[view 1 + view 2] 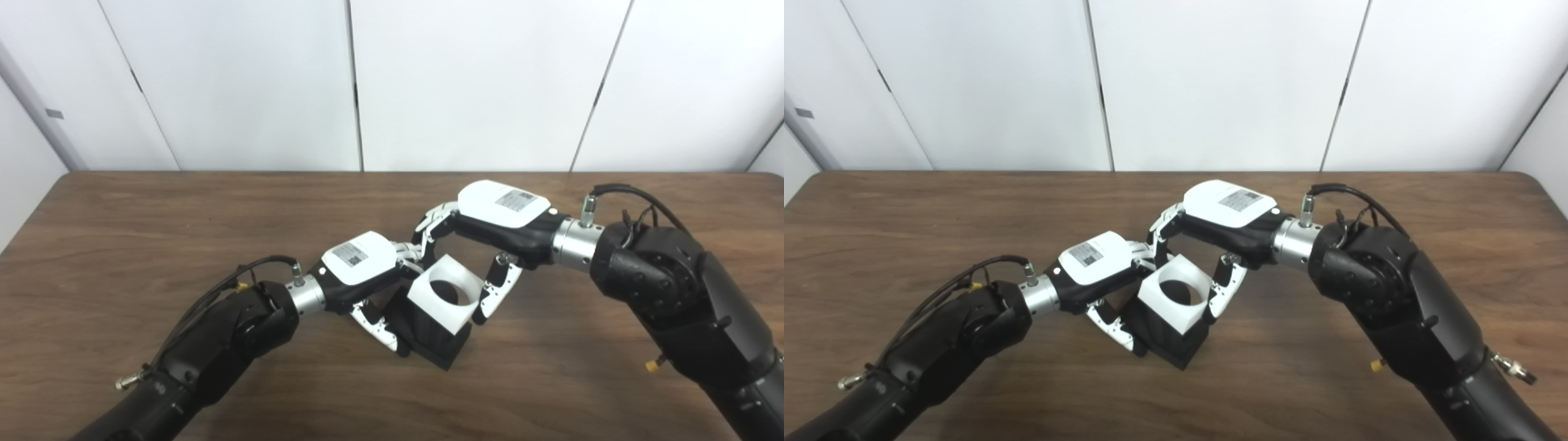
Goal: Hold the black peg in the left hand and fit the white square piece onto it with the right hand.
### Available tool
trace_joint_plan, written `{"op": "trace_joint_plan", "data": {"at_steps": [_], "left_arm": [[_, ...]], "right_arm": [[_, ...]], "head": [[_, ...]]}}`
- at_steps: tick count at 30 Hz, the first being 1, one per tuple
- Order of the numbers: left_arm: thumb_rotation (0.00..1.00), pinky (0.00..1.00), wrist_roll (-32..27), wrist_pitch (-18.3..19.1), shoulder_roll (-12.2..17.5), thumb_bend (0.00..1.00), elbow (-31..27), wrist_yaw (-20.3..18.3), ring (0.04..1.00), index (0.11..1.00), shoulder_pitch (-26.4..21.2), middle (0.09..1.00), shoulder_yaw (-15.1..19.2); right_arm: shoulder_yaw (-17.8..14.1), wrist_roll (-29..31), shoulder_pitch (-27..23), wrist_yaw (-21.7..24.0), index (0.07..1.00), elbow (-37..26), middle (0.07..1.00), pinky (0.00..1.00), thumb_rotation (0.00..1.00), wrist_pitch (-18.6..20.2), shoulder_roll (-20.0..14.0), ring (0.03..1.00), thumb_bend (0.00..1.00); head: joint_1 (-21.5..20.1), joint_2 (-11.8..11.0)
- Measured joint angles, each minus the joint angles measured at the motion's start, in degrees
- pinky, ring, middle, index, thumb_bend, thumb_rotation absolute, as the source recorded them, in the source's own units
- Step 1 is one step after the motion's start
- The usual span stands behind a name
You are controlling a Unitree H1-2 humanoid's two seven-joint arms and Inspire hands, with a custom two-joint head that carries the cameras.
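The black peg piece (436,340) is a dark block resting tilted at the table's middle, and my left hand (361,269) is shut on it from the left, thumb along its near side. On top of it sits the white square piece (446,293) with a round hole, dark inside. My right hand (490,220) reaches in from the right and is shut on the white piece, fingers behind it and thumb (497,288) on its right side. The peg's top is hidden by the white piece.
The wooden table (184,214) stretches around both hands. White wall panels (465,79) stand behind its far edge. Both forearms come in low over the near part of the table.
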Motion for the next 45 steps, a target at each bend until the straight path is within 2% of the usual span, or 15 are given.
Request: {"op": "trace_joint_plan", "data": {"at_steps": [12,29,42,43,45], "left_arm": [[0.07,0.78,0.1,0.5,-0.3,0.52,-0.4,-0.5,0.894,0.491,0.2,0.866,0.2],[0.07,0.78,1.1,1.4,-0.5,0.52,-1.2,-0.7,0.886,0.492,0.3,0.866,0.2],[0.07,0.77,1.3,2.1,-0.5,0.52,-1.5,-1.3,0.890,0.491,0.3,0.841,0.4],[0.07,0.77,1.3,2.1,-0.5,0.52,-1.5,-1.3,0.887,0.491,0.4,0.852,0.4],[0.07,0.77,1.3,2.1,-0.5,0.52,-1.5,-1.3,0.884,0.491,0.4,0.875,0.4]], "right_arm": [[0.1,0.0,0.0,-0.4,0.479,1.4,0.779,0.73,0.13,-0.1,0.8,0.842,0.52],[2.0,-2.6,0.6,-0.4,0.479,4.9,0.771,0.75,0.13,-0.1,4.4,0.837,0.52],[3.9,-3.9,0.1,0.4,0.491,4.7,0.785,0.74,0.14,0.9,4.4,0.838,0.52],[4.0,-3.9,0.0,1.0,0.569,4.5,0.791,0.73,0.18,1.4,4.3,0.839,0.69],[4.1,-3.9,-0.3,2.0,0.667,4.1,0.807,0.72,0.24,2.1,4.1,0.841,0.85]], "head": [[0.0,0.3],[0.3,0.5],[0.2,0.8],[0.2,0.9],[0.2,0.9]]}}
